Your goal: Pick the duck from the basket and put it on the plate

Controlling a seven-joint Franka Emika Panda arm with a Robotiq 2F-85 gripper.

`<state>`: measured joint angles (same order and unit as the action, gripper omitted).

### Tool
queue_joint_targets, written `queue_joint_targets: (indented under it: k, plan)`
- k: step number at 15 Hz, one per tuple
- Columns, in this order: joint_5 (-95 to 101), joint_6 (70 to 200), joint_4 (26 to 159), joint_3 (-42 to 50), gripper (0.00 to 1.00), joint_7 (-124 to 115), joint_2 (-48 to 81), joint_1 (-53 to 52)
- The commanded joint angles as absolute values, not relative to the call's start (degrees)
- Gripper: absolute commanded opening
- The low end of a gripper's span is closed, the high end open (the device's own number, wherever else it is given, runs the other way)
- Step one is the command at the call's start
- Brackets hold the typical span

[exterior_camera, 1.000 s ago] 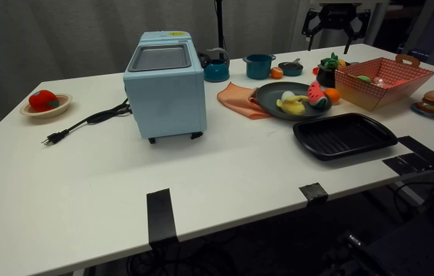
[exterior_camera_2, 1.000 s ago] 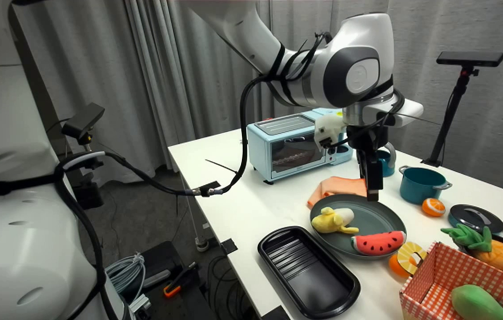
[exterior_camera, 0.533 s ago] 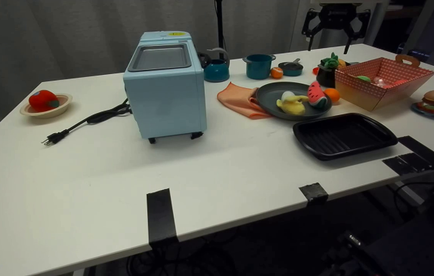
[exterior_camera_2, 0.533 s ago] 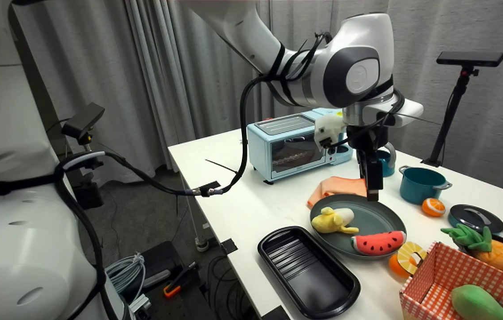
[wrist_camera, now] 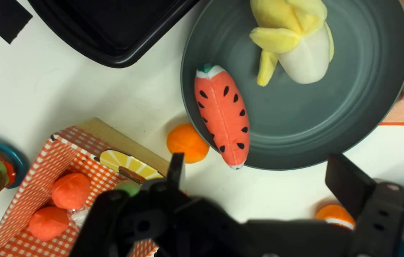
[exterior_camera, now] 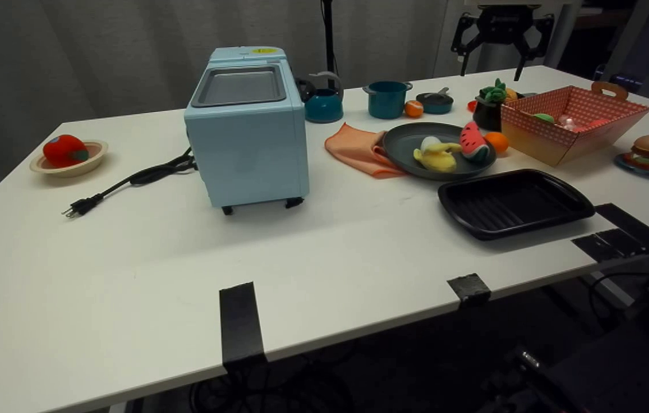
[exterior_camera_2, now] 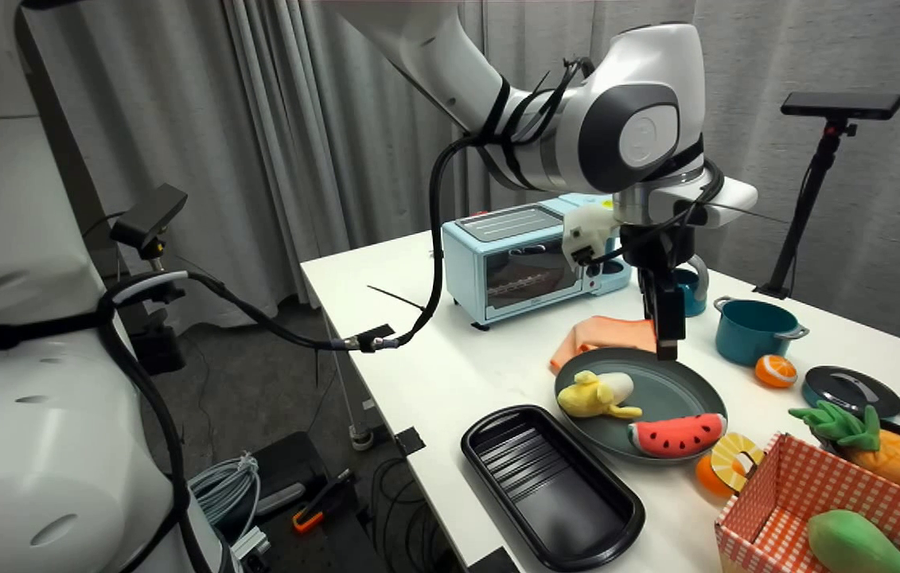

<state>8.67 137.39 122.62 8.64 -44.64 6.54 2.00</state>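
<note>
Yellow toy [wrist_camera: 291, 21]: lay on the plate [wrist_camera: 312, 114]. Watermelon [wrist_camera: 223, 114]: shared the plate, along its rim. Orange [wrist_camera: 187, 142]: sat between the plate and the basket [exterior_camera: 542, 140]. Basket contents: two red-orange items [wrist_camera: 71, 191], a green item [exterior_camera_2: 855, 541]. Tray [exterior_camera_2: 561, 485], black: stood just beside the plate. Cloth [exterior_camera: 358, 148]: lay at another side of the plate. Gripper [exterior_camera: 490, 76]: hung above the table [exterior_camera: 186, 246], fingers wide apart; in the wrist view it hid part of the basket.

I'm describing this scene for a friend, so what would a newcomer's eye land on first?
Probably the white robot arm, its fingers spread above the table. Next come the red watermelon toy and yellow plush on the dark grey plate, then the pale blue toaster oven beyond it in an exterior view.
</note>
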Motion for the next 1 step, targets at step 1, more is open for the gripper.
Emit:
queue_joint_targets:
  k: [1]
  plan:
    - [8.7, 137.3, 122.5, 8.2, 1.00, -44.6, 6.5, 2.5]
